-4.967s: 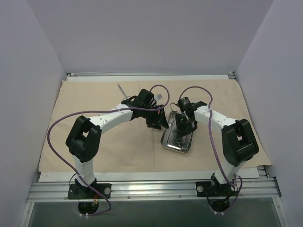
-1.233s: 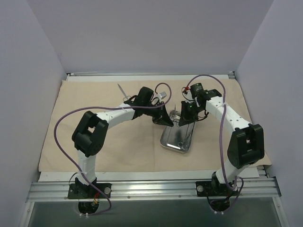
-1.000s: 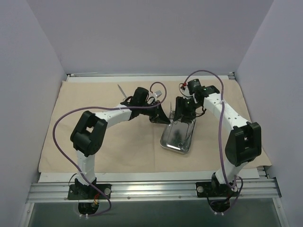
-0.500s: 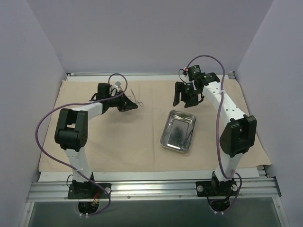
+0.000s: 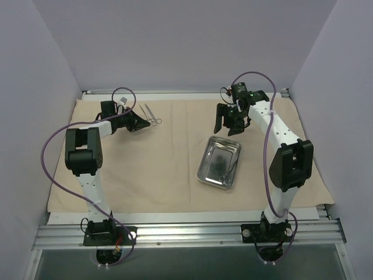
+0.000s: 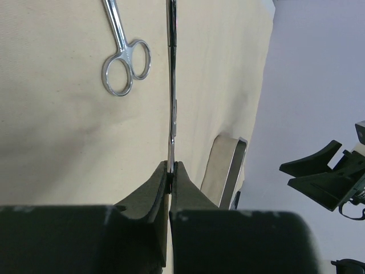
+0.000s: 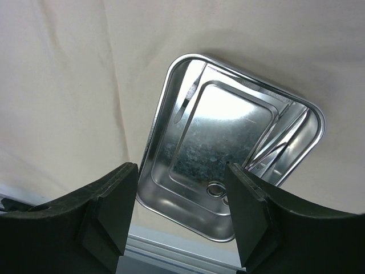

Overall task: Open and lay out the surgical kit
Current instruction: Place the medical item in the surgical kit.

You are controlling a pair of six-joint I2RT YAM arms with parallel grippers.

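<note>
The left gripper [image 6: 171, 171] is pressed together on a thin instrument [image 6: 171, 85], seen edge-on and jutting straight out from the fingertips. A second ring-handled instrument [image 6: 124, 64] lies flat on the beige cloth wrap [image 5: 175, 186] just beside it, at about 10 o'clock on the cloth. The steel tray [image 7: 228, 125] sits near the cloth's middle with a few instruments [image 7: 279, 142] along one wall. The right gripper [image 7: 181, 171] hangs spread over the tray's 12 o'clock end, holding nothing. The left arm [image 5: 81, 154] stretches toward 11 o'clock and the right arm [image 5: 288, 163] reaches up toward 12.
</note>
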